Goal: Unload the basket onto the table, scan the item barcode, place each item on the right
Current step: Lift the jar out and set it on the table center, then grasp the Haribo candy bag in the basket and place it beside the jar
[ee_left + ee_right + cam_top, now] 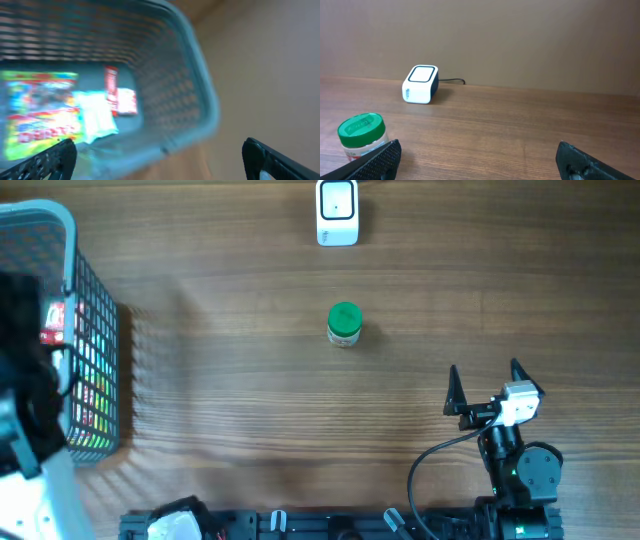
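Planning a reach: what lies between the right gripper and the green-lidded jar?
Nothing: bare table separates the right gripper from the jar, seen overhead.

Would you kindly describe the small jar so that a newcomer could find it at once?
Start at the wooden table; near its middle, in front of the white scanner at the far edge, stands the jar. It alone has a bright green lid.

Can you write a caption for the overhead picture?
Green-lidded jar stands on the table, white scanner beyond it, right end effector open nearby.
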`<action>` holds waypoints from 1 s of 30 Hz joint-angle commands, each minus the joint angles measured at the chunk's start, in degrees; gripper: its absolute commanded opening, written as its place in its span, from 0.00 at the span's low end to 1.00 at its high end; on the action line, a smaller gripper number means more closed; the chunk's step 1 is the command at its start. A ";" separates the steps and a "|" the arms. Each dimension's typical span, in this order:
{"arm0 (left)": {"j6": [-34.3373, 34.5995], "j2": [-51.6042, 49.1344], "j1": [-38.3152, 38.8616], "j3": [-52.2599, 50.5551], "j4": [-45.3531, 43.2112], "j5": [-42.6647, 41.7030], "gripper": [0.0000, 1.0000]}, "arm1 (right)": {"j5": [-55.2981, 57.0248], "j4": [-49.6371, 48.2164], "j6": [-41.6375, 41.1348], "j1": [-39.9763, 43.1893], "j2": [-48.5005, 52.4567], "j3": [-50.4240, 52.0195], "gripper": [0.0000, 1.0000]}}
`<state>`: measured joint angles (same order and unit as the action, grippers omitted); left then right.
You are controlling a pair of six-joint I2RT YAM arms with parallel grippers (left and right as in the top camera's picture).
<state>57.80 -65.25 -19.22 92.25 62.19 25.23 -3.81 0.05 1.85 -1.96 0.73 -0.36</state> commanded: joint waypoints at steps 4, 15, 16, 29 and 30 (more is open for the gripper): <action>0.92 -16.02 -20.17 0.44 5.27 -19.56 1.00 | 0.61 -0.09 1.03 -0.11 -0.31 0.07 1.00; -6.16 -42.71 -28.85 -5.44 4.39 -21.07 1.00 | 0.61 -0.09 1.03 -0.11 -0.31 0.07 1.00; -6.75 -43.04 -28.83 -8.50 1.51 -20.76 1.00 | 0.61 -0.09 1.05 -0.11 -0.31 0.07 1.00; -8.22 -41.55 -28.72 -35.28 -24.35 -10.84 0.04 | 0.61 -0.09 1.01 -0.11 -0.31 0.07 1.00; -8.22 -39.54 -28.72 -32.52 -21.59 -11.34 0.04 | 0.61 -0.09 1.03 -0.11 -0.31 0.07 1.00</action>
<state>49.58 -102.13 -47.55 60.73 35.66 20.21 -3.79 0.05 1.85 -1.96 0.73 -0.36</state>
